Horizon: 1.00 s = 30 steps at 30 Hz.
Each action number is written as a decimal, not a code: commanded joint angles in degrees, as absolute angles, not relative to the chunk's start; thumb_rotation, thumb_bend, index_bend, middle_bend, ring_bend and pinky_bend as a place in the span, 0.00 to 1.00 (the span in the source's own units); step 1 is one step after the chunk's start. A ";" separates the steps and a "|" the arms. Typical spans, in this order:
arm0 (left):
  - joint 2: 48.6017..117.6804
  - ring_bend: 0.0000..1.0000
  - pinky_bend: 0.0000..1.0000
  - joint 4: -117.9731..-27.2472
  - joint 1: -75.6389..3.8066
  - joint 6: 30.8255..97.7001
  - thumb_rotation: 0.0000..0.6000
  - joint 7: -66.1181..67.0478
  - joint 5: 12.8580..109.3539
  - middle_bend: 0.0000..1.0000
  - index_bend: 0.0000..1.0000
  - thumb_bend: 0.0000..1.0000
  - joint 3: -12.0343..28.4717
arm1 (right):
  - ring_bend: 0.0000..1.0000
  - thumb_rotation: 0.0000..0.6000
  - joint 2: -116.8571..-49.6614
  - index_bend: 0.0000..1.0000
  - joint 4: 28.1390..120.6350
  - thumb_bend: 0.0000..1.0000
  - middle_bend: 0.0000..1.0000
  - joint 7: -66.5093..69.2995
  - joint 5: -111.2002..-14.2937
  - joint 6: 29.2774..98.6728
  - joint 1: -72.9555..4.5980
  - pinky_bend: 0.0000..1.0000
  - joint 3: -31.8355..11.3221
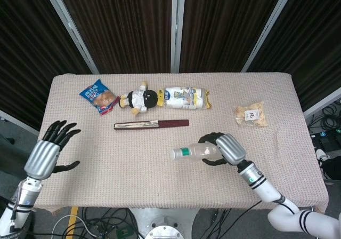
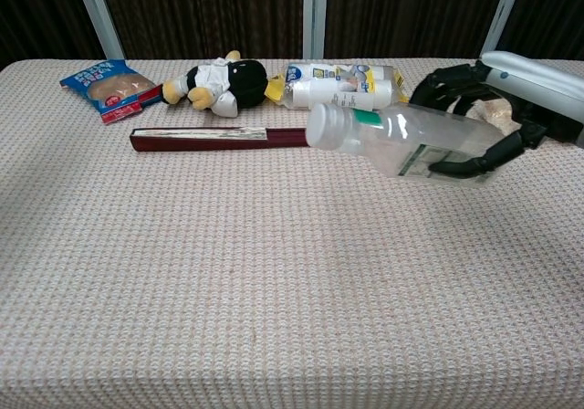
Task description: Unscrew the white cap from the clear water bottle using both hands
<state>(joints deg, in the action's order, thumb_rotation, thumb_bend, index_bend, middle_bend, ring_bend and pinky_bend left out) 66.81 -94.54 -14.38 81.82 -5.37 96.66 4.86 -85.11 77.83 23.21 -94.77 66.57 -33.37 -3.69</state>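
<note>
Head view showed our right hand [image 1: 226, 149] with its fingers [image 1: 209, 138] wrapped round the clear water bottle [image 1: 198, 152], held lying sideways, the white cap [image 1: 175, 154] pointing away from the fingers toward our left. Our left hand [image 1: 49, 151] hung at the desk [image 1: 160, 185] edge, fingers spread and holding nothing, well apart from the cap. We judged the bottle gripped but the cap not yet touched, so the unscrewing was all left to do. Beyond the fingers lay a dark red folded fan [image 1: 151, 124], a plush toy [image 1: 139, 98] and snack packets; none stood between our left hand and the cap.

Chest view showed the same bottle raised clear of the desk in our right hand [image 2: 493, 99], cap [image 2: 326, 126] still on; our left hand was out of sight there.
</note>
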 commanded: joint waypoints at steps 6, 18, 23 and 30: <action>72.00 0.04 0.07 -93.84 -21.81 78.59 1.00 -10.68 99.68 0.11 0.19 0.00 7.33 | 0.36 1.00 -86.99 0.55 84.42 0.38 0.48 23.02 -89.46 59.05 -39.36 0.52 -8.31; 79.03 0.04 0.07 -91.71 -27.15 77.26 1.00 -11.04 99.30 0.10 0.15 0.00 8.60 | 0.37 1.00 -90.40 0.55 83.98 0.40 0.49 24.46 -85.29 57.50 -42.04 0.52 -11.17; 81.30 0.04 0.07 -91.24 -28.48 77.52 1.00 -10.41 98.67 0.10 0.14 0.00 9.20 | 0.37 1.00 -90.83 0.55 83.93 0.40 0.50 25.27 -85.11 57.24 -42.60 0.53 -11.11; 84.13 0.04 0.07 -90.45 -29.87 78.08 1.00 -10.73 97.99 0.10 0.14 0.00 9.33 | 0.37 1.00 -91.07 0.55 83.86 0.40 0.50 25.59 -85.05 57.21 -42.97 0.53 -10.68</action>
<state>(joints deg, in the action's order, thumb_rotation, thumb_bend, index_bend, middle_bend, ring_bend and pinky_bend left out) 83.95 -90.55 -29.71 78.01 -10.74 98.08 9.34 -91.07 83.85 25.59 -85.06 57.22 -42.97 -10.68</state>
